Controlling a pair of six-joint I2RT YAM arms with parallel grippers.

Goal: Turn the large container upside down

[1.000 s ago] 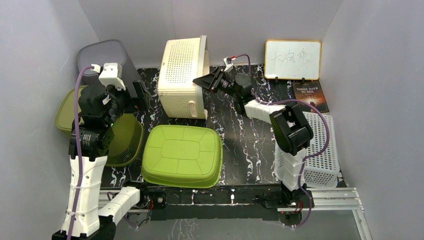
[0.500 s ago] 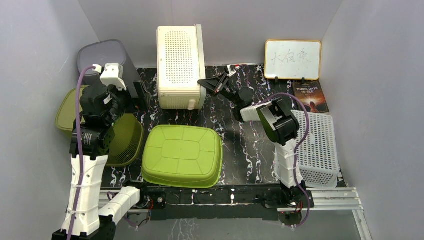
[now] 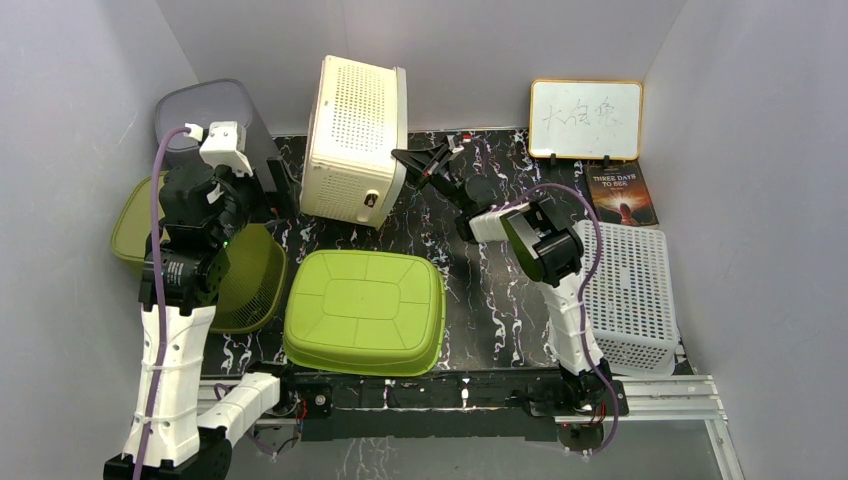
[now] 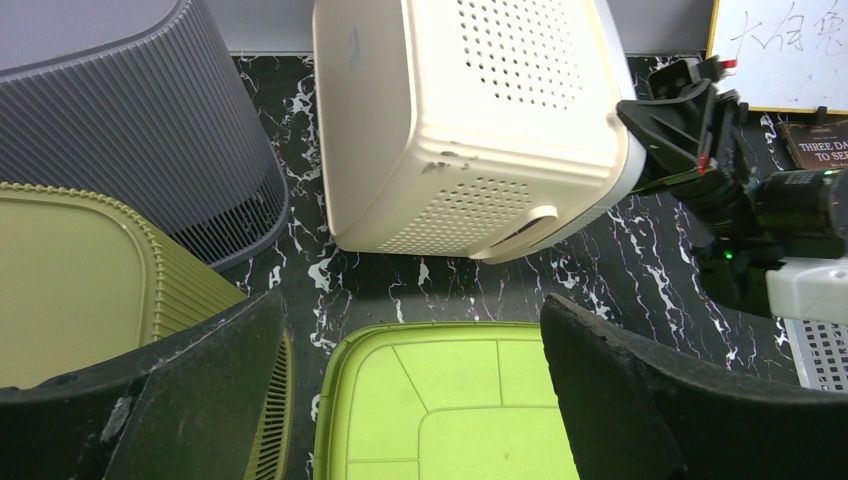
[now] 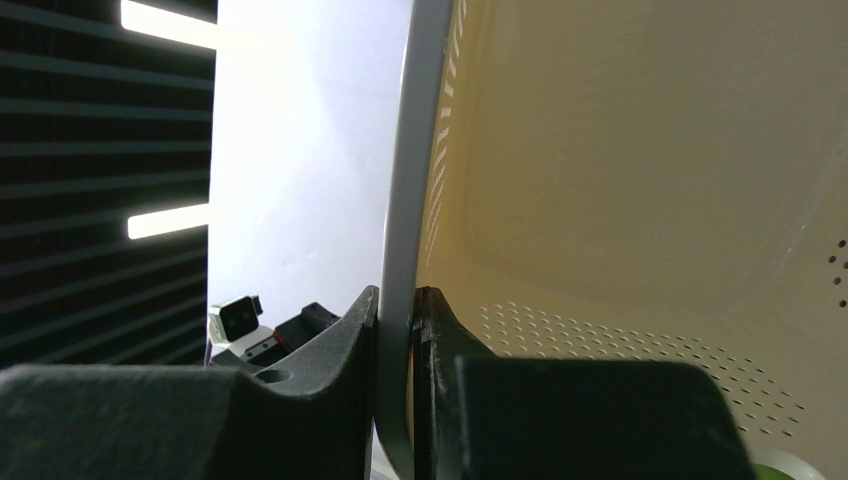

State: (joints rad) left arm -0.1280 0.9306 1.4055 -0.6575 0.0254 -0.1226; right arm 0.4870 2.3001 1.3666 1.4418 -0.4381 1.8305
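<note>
Behind the green bin (image 3: 365,310) the large container (image 3: 355,140) leans tilted, its mouth facing away from the overhead view and its footing unclear. The right gripper (image 5: 398,300), arm stretched forward, pinches its rim. The left gripper (image 4: 410,400) hangs spread wide and empty, left of the bin.

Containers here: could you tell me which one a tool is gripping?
The cream container, tipped at the back: the right tool is shut on its rim. The green tubs, grey bin and white basket sit free.
</note>
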